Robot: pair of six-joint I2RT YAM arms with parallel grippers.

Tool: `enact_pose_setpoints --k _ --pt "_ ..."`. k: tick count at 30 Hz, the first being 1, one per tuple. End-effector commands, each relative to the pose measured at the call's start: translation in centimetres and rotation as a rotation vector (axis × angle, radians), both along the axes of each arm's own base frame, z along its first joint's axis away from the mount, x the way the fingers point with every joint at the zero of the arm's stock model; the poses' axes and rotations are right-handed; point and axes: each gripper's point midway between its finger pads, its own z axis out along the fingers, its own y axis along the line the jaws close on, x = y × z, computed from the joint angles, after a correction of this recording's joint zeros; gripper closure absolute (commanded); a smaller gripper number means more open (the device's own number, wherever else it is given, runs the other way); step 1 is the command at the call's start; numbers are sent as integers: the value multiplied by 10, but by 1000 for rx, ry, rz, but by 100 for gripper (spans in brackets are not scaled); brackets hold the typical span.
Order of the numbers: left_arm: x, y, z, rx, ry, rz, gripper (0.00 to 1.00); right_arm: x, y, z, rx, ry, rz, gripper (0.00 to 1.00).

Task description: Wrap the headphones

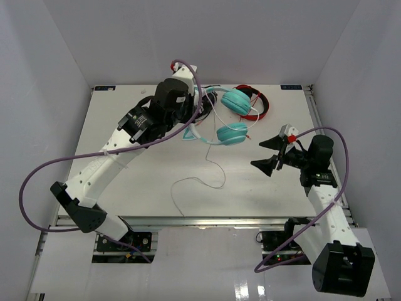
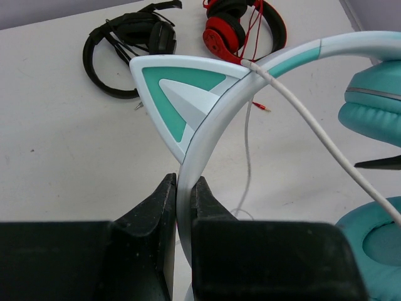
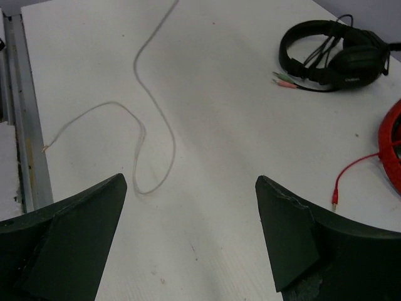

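The left gripper (image 2: pixel 183 188) is clamping shut on the white-and-teal headband (image 2: pixel 203 128) of the teal over-ear headphones (image 1: pixel 232 133), held up above the far centre of the white table (image 1: pixel 156 200). The right gripper (image 3: pixel 191 182) is hanging wide open, empty, at the right.

Robot bench cell, lab setting.
White tabletop (image 1: pixel 147 197) boxed in by plain white panels (image 1: pixel 44 75). Left arm (image 1: pixel 94 172) and right arm (image 1: pixel 329 204) are bolted to a metal rail (image 1: pixel 207 221) at the near edge, with purple cables (image 1: pixel 22 191) looping loose.

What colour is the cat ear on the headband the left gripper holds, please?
Cat ear: white with a teal inset, clearest in the left wrist view.
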Motion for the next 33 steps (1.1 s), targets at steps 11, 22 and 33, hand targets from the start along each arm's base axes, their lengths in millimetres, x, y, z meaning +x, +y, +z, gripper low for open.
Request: enact_pose_setpoints --k 11,22,33 --pt "-3 -19 73 -179 -10 -34 100 9 108 -9 -5 -168 274 10" --pt "-14 -25 93 -236 -6 -86 100 46 141 -46 -43 -226 215 10" --pt "-24 -23 104 -280 -5 -105 100 80 179 -90 -105 -154 161 26"
